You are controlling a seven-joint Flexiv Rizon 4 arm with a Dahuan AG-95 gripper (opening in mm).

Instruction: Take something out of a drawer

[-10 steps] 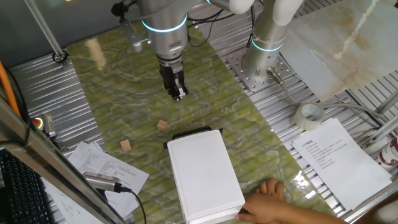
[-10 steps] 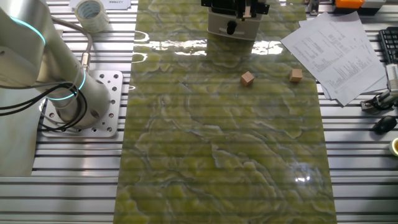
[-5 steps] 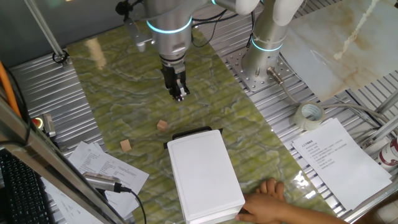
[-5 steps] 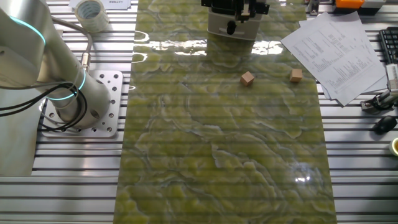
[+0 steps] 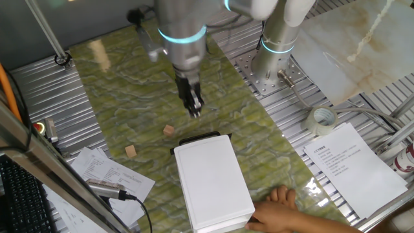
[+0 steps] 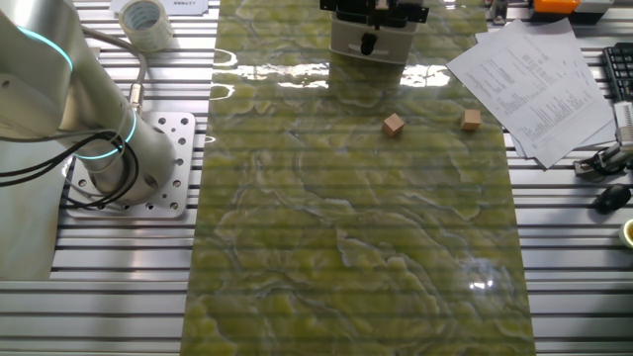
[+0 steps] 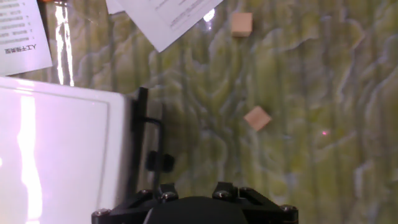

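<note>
We hang the gripper (image 5: 195,110) just short of the drawer (image 5: 198,140), whose white front barely shows, so we should come in square on its handle; the jaws look slightly open, though it's hard to be sure. Two wooden cubes, one (image 5: 169,130) near and one (image 5: 130,151) further, sit on the green tabletop (image 5: 116,84), papers (image 5: 352,165) and a hand (image 5: 284,210) beyond.

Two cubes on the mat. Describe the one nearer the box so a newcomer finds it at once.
Start at the white box on the green mat; its white drawer front faces the gripper. The near cube lies beside that front's corner. The far cube lies by the papers.
</note>
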